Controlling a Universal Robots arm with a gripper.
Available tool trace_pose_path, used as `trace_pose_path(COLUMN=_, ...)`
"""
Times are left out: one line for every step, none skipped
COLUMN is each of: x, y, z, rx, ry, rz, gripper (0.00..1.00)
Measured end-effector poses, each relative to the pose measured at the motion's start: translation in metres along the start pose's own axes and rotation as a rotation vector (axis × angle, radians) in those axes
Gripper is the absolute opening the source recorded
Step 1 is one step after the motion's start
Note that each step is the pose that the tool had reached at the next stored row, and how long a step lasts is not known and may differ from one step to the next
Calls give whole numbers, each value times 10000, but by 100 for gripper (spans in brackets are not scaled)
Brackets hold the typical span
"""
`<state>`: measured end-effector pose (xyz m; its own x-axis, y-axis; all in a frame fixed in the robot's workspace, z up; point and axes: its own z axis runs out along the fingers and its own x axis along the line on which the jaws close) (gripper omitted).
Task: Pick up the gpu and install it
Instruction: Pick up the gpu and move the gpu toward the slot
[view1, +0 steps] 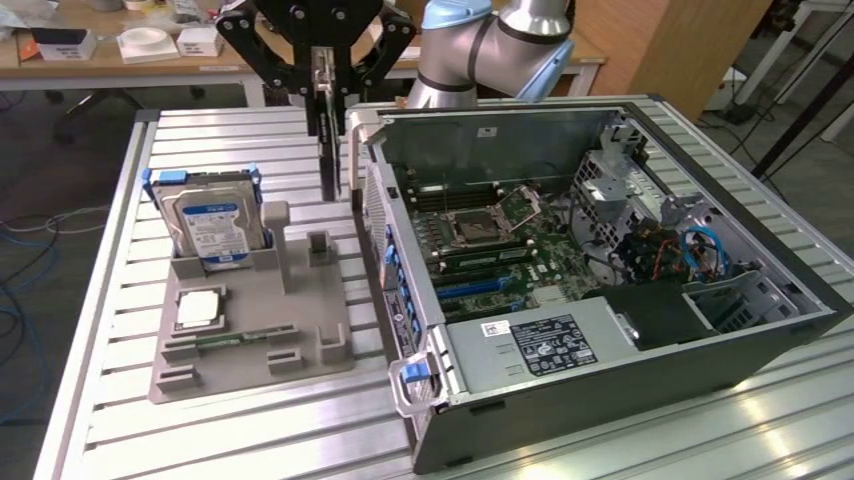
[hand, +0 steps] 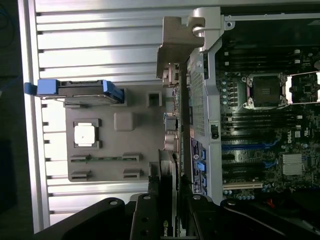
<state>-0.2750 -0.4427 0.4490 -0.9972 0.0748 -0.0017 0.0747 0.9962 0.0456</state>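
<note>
The claw (view1: 324, 85), partly closed, clamps the gpu (view1: 328, 160) upright above the tabletop (view1: 107, 420), between the grey holder (view1: 254, 335) and the open computer case (view1: 601, 390).

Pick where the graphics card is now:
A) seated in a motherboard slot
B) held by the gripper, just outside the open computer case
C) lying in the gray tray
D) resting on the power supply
B: the graphics card hangs edge-on in the partly open gripper, above the table between the gray tray and the wall of the computer case.

gpu (view1: 328, 140) in tool (view1: 324, 72) beside case (view1: 641, 372)
</note>
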Motion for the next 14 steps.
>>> trace_pose_path(x=-12, y=1, z=0, rx=0, ry=0, rz=-1, gripper=26)
trace_pose_path(x=-24, y=2, z=0, rx=1, ry=1, rz=-3, gripper=26)
trace_pose_path(x=-35, y=3, z=0, rx=0, ry=0, rz=-4, gripper=26)
trace_pose_path(x=-45, y=4, z=1, rx=0, ry=0, rz=-6, gripper=26)
trace_pose_path(x=-54, y=5, z=0, rx=0, ry=0, rz=-8, gripper=26)
trace_pose_path(x=-61, y=5, z=0, rx=1, ry=1, rz=-9, gripper=26)
trace_pose_path(x=-67, y=6, z=0, rx=1, ry=1, rz=-10, gripper=26)
trace_pose_path(x=-74, y=6, z=0, rx=1, ry=2, rz=-11, gripper=26)
trace_pose_path(x=-81, y=7, z=0, rx=0, ry=1, rz=-12, gripper=26)
trace_pose_path(x=-90, y=8, z=0, rx=1, ry=1, rz=-14, gripper=26)
trace_pose_path(x=-97, y=8, z=0, rx=1, ry=1, rz=-14, gripper=26)
trace_pose_path(x=-105, y=9, z=0, rx=1, ry=1, rz=-16, gripper=26)
trace_pose_path(x=-114, y=9, z=1, rx=1, ry=1, rz=-17, gripper=26)
trace_pose_path(x=-123, y=10, z=1, rx=0, ry=1, rz=-19, gripper=26)
